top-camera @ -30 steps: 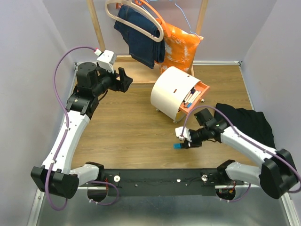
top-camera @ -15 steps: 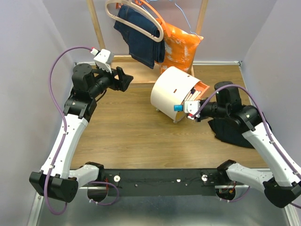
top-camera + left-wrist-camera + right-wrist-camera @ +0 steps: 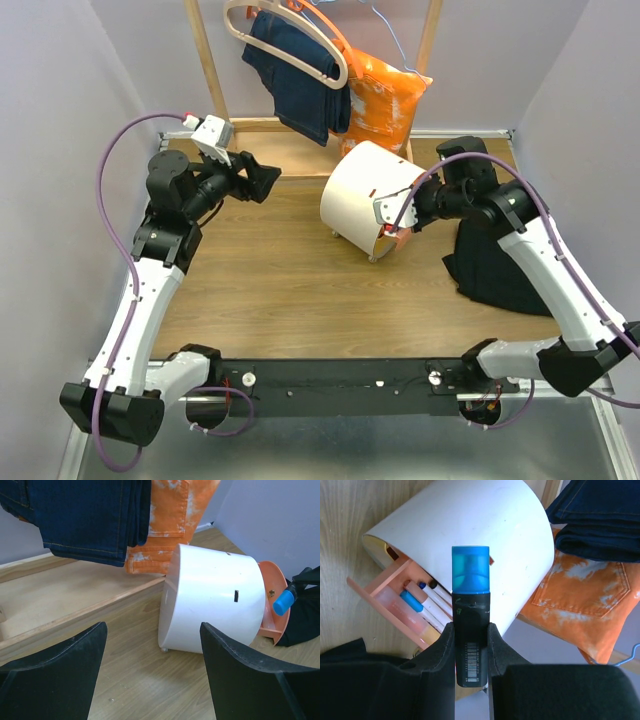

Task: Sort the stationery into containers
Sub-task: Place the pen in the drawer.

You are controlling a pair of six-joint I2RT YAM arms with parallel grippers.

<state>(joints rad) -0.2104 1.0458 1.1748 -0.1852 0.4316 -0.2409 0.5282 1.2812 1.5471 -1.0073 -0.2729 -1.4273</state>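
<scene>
Where our right gripper (image 3: 470, 635) pinches: black marker (image 3: 470, 605), translucent blue cap, barcode on barrel
Our left gripper (image 3: 152, 635): fingers spread wide

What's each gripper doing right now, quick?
Left gripper: open, holding nothing.
Right gripper: closed on a blue-capped marker.

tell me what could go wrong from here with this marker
The open orange drawer already holds several pens, so the thick blue-capped marker in the right gripper may land on them and roll out. The marker points at the rounded white cabinet; a misjudged push could nudge it.
</scene>
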